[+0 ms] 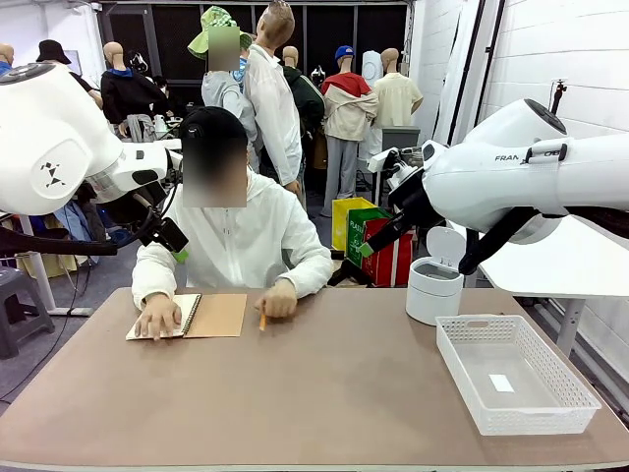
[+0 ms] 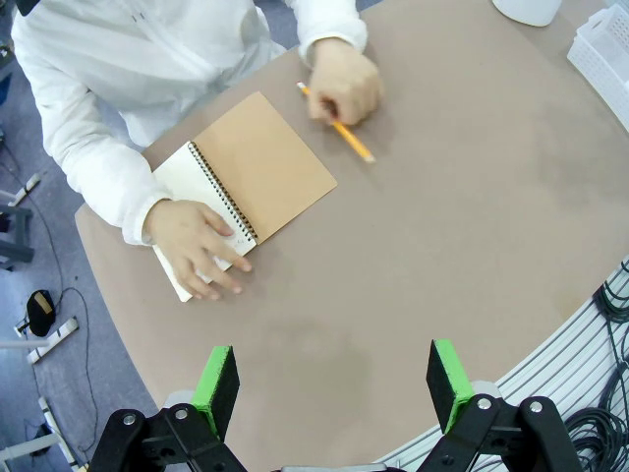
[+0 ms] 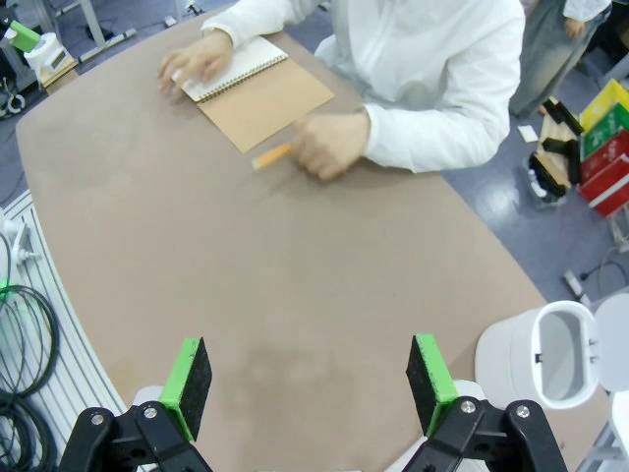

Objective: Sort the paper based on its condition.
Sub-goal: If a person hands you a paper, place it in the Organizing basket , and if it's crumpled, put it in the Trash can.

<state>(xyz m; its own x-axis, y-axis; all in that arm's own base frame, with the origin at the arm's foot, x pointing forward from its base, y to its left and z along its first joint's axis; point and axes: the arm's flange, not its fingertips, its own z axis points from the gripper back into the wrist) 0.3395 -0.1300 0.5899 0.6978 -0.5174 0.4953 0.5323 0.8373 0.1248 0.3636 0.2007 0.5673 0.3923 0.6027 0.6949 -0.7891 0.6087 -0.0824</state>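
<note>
Sorting has, by the look of it, not yet begun at the brown desk [image 1: 324, 393]. The two white robot arms, the left arm [image 1: 59, 138] and the right arm [image 1: 531, 177], hang raised above its near edge. The left jaws are spread wide with nothing between them. The right jaws are equally wide and equally empty.

The only paper [image 2: 189, 179] in sight is a white page at the desk's far edge, toward the far left corner. It lies beside the spiral of a brown-covered notebook [image 1: 218, 315], and whether it is loose or bound cannot be told. It is pinned under a hand [image 2: 201, 246] of the person seated there. The person's other hand [image 2: 346, 84] grips a pencil [image 2: 352, 143] just beside the notebook.

Everything remains to be done: the sheet must be judged for condition and carried to its place. That is presumably either the basket [image 1: 536, 421] at the near right corner or the bin [image 1: 432, 290] at the far right edge, lid up.

The count: one desk, two arms, one person, one white basket, one white bin, one notebook, one visible sheet, one pencil, and one small white slip or label [image 1: 501, 383] on the basket's floor.
</note>
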